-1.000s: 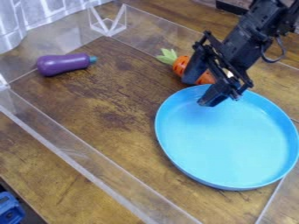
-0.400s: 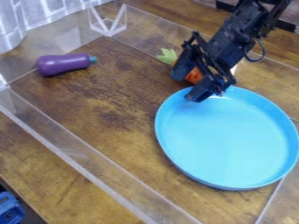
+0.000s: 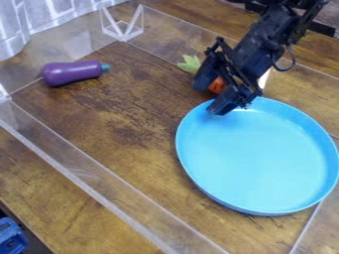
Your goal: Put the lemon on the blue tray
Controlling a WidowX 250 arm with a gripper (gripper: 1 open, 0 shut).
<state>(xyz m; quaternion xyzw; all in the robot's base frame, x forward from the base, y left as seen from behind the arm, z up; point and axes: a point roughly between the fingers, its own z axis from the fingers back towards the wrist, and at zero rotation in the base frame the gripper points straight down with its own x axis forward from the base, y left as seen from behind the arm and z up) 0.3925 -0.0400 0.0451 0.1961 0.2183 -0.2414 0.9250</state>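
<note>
The gripper (image 3: pixel 213 90) hangs low at the upper left edge of the tray (image 3: pixel 259 159), its dark fingers on and about an orange thing (image 3: pixel 217 85) with a pale green tuft (image 3: pixel 189 64); whether the fingers are apart, together or clamped on it, the view does not tell, since the arm (image 3: pixel 272 40) and its own parts cover the contact. No lemon can be made out; it may be hidden behind the gripper, and the orange thing looks more like a carrot; the tray lies at the right, flat on the table. The step in hand seems to be a grasp or the freeing of one; done well, it calls for fingers square across the widest part, a soft, even squeeze, and a straight lift high enough to pass the rim; a lemon's waxy, rounded skin would likely roll from an off-centre pinch, and a low sweep could nudge the tray. A low release near the middle would best check any rolling. The tray is smooth, matte-looking bright blue, round and shallow; the table (image 3: pixel 126 124) is brown with a wood-like grain; the eggplant (image 3: pixel 71 72), glossy purple and blunt-ended, lies well apart at the upper left.
</note>
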